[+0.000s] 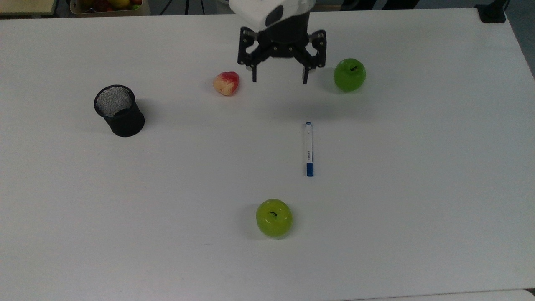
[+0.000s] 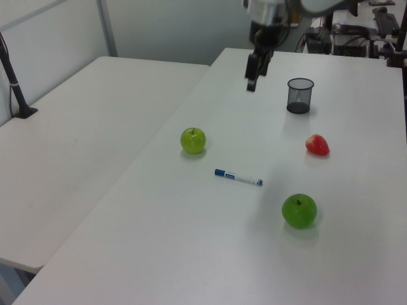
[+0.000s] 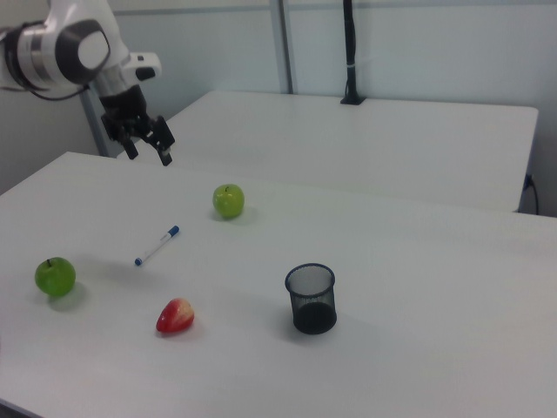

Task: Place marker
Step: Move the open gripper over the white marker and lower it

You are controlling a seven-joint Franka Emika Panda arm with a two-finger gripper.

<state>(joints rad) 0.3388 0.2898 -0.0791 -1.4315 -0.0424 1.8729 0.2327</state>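
Lying flat on the white counter [image 1: 418,167], the marker [image 1: 309,149] is the landmark; nothing touches it, and in the top view its blue cap points toward the lighter green apple [image 1: 273,217], its small blue end toward the gripper [image 1: 279,77]; the gripper hangs in the air beyond that end, fingers [image 1: 254,74] spread wide and holding nothing; a red fruit [image 1: 226,83] and a darker green apple [image 1: 349,74] sit well apart from the marker on either side of the gripper, and a black mesh cup [image 1: 119,110] stands far off toward the top view's left. Risks, as I judge them: the slim barrel could roll or skid if one finger touches first; fingers closing along the barrel rather than across it would likely miss. The top view gives the marker's line exactly; the right view shows how high the gripper hangs above the counter.
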